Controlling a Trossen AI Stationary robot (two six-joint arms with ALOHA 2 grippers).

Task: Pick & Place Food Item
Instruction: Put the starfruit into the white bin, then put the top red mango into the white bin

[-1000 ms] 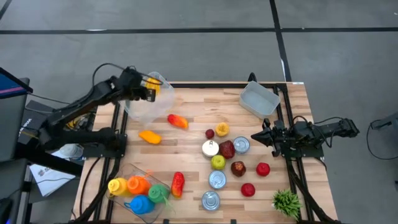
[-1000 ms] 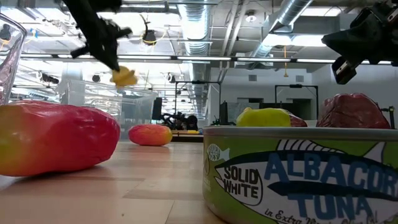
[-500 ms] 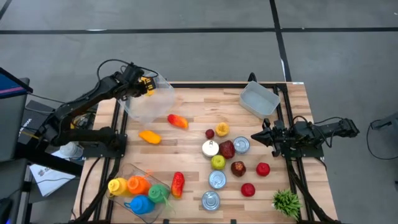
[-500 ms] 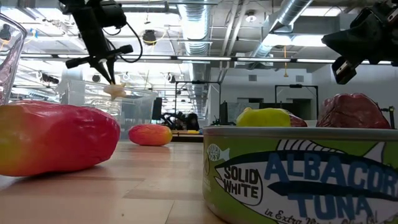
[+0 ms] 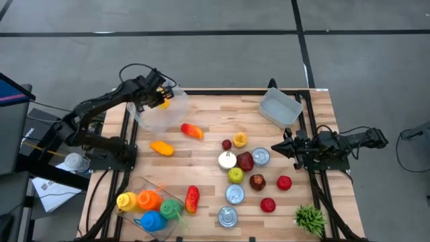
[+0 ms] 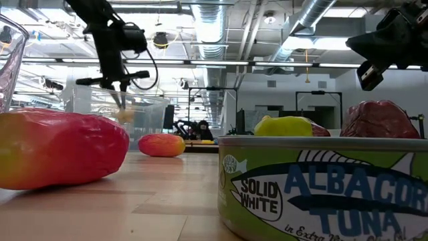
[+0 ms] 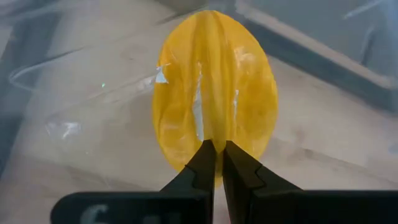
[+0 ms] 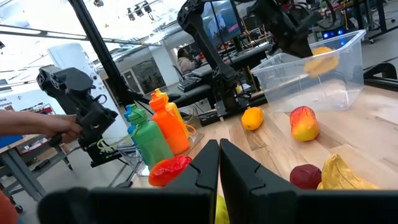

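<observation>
Wooden desk (image 5: 201, 165) crowded with food. Left gripper (image 5: 160, 98) fingers pinch yellow fruit (image 7: 214, 93) inside clear bin (image 5: 151, 114). Lower near bin floor, then release gently. Right gripper (image 5: 277, 148) clenched, idle near cans.

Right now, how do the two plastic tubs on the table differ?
The tub near the left arm is the larger and sits at the table's far left corner; the tub near the right arm is smaller, at the far right. Over the left one the left gripper hangs, shut on a yellow food item; the right one looks empty, and the right gripper waits shut elsewhere. Both are open-topped, but only the left one is see-through.
</observation>
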